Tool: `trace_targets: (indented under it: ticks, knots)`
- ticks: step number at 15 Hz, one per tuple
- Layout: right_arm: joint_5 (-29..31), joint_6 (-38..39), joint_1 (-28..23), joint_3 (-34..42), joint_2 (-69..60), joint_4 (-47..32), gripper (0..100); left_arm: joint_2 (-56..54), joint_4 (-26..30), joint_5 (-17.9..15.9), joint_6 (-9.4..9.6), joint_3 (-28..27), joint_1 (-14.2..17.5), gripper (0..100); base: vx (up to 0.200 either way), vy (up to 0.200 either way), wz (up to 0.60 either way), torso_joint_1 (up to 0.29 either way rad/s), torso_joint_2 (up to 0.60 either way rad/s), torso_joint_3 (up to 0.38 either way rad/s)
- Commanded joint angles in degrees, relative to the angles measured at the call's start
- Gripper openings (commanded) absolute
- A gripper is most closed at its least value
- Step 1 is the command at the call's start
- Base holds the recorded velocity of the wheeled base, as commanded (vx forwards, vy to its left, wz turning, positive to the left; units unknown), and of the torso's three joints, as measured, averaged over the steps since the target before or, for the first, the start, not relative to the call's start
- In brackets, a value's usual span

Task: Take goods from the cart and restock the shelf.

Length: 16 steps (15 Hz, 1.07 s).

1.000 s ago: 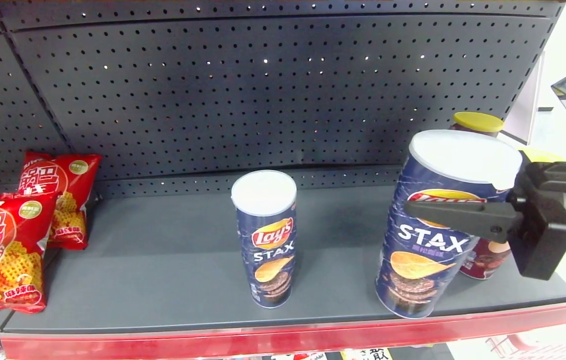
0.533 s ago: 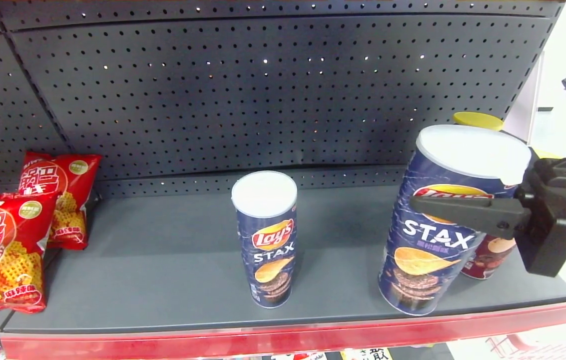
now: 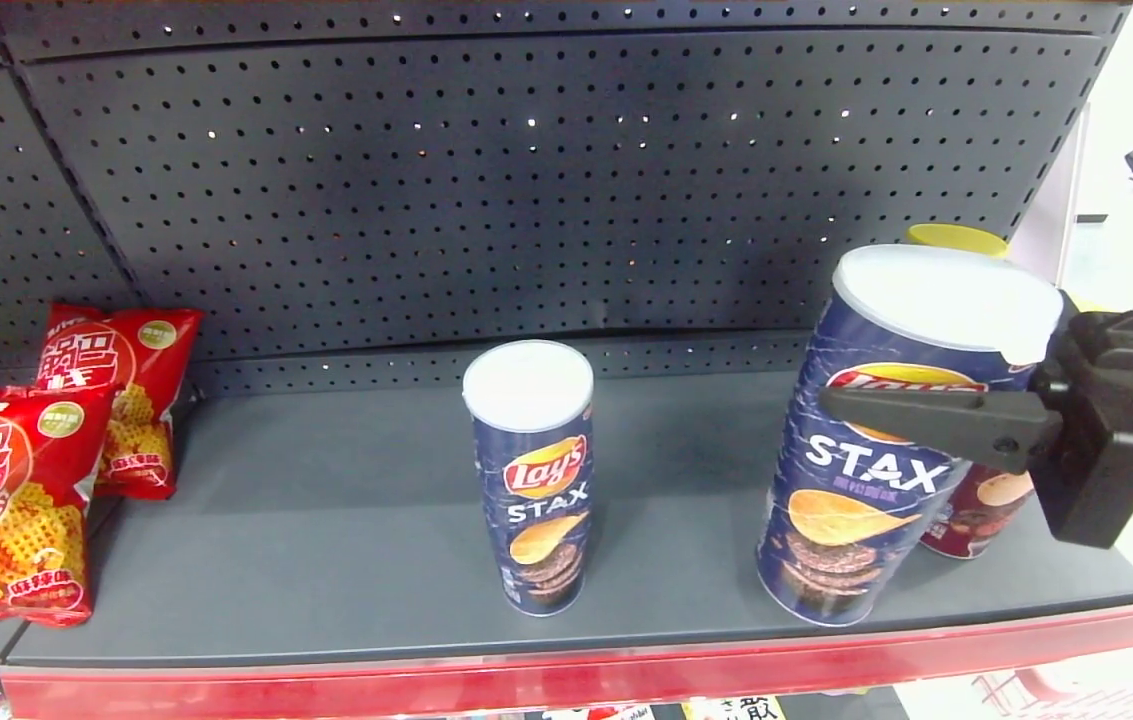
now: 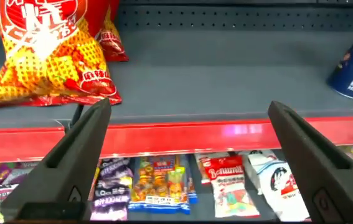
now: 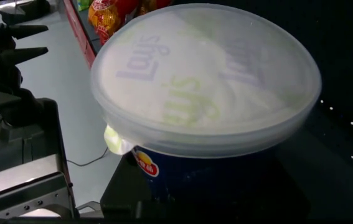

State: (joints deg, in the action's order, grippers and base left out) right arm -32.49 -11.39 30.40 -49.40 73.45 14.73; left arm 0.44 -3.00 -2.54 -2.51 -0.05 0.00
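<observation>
Held can: I have the blue can [image 3: 856, 520] at the lower right of the head view, over the front edge of the shelf [image 3: 326, 520] and just inside its red lip. It leans a little, its top tipped toward the right.
Base: I cannot tell whether it touches the shelf yet or hangs just above it.
Why held so: I judge the side grip high on the body keeps the can near upright, so it can stand like the 1 already placed.
Right fingers: the right gripper [image 3: 866, 390] is closed on the can. 1 of its fingers [image 3: 926, 425] lies across the label, and the other is hidden behind. The right wrist view looks at a slant onto the can's clear lid [image 5: 207, 74].
Left fingers: the left gripper [image 4: 188, 155] is spread wide and holds nothing. It sits below the shelf's lip, in front of the lower row of goods.
Neighbours: a 2nd blue can [image 3: 529, 480] stands mid-shelf, well apart to the left. A red can [image 3: 971, 510] with a yellow lid stands just behind the held can. 2 red bags [image 3: 1, 500] lean at the far left.
Risk: I judge that a release this close to the lip, with the can tilted, could let it tip forward.
</observation>
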Motion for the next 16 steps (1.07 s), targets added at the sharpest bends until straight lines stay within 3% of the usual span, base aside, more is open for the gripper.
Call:
trace_targets:
  ticks: [1, 3, 4, 5, 7, 10, 16]
  knots:
    - [0.4, 0.0, 0.0, 0.2, -0.3, 0.0, 0, 0.0, 0.1, 1.0, 2.95, 0.0, 0.0, 100, 0.000, 0.000, 0.00, 0.000, 0.00, 0.000]
    - [0.6, 0.7, -0.3, 0.1, -0.7, 0.0, 0, 0.2, 4.7, 5.4, 2.25, -0.4, 0.0, 100, 0.000, 0.000, 0.00, 0.000, 0.00, 0.000]
    - [0.6, 0.8, -0.3, -0.1, -0.8, 0.0, 0, 0.6, 3.5, 3.3, 3.21, -0.2, -0.4, 100, 0.000, 0.000, 0.00, 0.000, 0.00, 0.000]
    - [0.6, 0.9, -0.3, -0.1, -0.9, 0.1, 0, 0.5, 3.4, 2.8, 2.86, -0.1, -0.2, 100, 0.000, 0.000, 0.00, 0.000, 0.00, 0.000]
    - [0.6, 1.0, -0.5, 0.0, -1.1, 0.0, 0, 0.1, 3.4, 3.3, 1.19, -0.1, -0.1, 100, 0.000, 0.000, 0.00, 0.000, 0.00, 0.000]
    - [0.8, 0.9, -0.5, -1.8, -0.1, 0.0, 0, 0.0, 3.4, 3.2, 2.07, -0.1, -0.1, 100, 0.000, 0.000, 0.00, 0.000, 0.00, 0.000]
    - [8.1, 0.8, 0.8, -15.1, 13.0, 0.1, 0, 0.0, 3.4, 3.2, 1.98, -0.1, -0.1, 100, 0.000, 0.000, 0.00, 0.000, 0.00, 0.000]
